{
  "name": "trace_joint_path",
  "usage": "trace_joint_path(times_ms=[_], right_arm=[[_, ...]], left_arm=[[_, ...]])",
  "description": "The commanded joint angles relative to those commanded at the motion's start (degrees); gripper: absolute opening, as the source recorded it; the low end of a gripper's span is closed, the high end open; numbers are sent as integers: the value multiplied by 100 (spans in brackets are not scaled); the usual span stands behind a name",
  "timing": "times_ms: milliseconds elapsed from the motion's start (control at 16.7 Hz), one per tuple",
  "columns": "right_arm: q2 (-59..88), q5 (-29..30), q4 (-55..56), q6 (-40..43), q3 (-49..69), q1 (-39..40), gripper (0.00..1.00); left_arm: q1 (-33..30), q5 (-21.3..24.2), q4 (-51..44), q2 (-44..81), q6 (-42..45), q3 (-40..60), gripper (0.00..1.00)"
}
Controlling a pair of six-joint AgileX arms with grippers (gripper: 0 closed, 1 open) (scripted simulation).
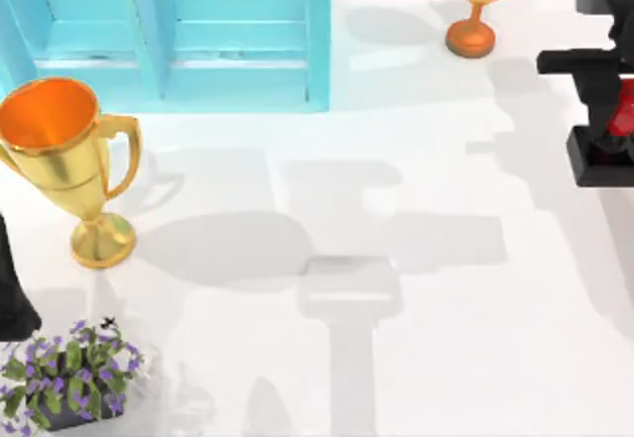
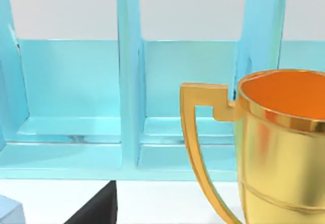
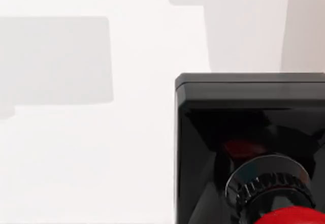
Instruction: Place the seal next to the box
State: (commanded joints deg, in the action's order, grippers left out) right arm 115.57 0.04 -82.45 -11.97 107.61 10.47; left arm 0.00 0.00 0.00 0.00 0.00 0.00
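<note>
Now right pincer over seal, right table edge.

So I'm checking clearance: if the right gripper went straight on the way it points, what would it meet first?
Probably the seal: the right gripper, at the table's right edge, points down at its black base and red knob.

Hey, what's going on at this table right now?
The right arm is at the table's right edge, its gripper down over the seal, a black block with a red knob. Whether it grips the seal cannot be told. The blue box stands at the far left, so the seal is not beside it yet. The left arm sits at the left edge by the large gold trophy.
</note>
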Motion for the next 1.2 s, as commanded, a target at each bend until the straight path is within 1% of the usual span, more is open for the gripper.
trace_joint_path(times_ms=[120,240,540,720,960,1200], right_arm=[[-180,0,-299,441,96,-409,0],[-304,-2,-474,648,176,-593,0],[-299,6,-453,650,146,-583,0],[-358,5,-44,647,-260,-584,0],[-408,0,814,643,-1214,-583,0],[-411,-3,1029,640,-1429,-581,0]], left_arm=[[0,0,0,0,0,0,100],[0,0,0,0,0,0,100],[0,0,0,0,0,0,100],[0,0,0,0,0,0,100],[0,0,0,0,0,0,100],[0,0,0,0,0,0,100]])
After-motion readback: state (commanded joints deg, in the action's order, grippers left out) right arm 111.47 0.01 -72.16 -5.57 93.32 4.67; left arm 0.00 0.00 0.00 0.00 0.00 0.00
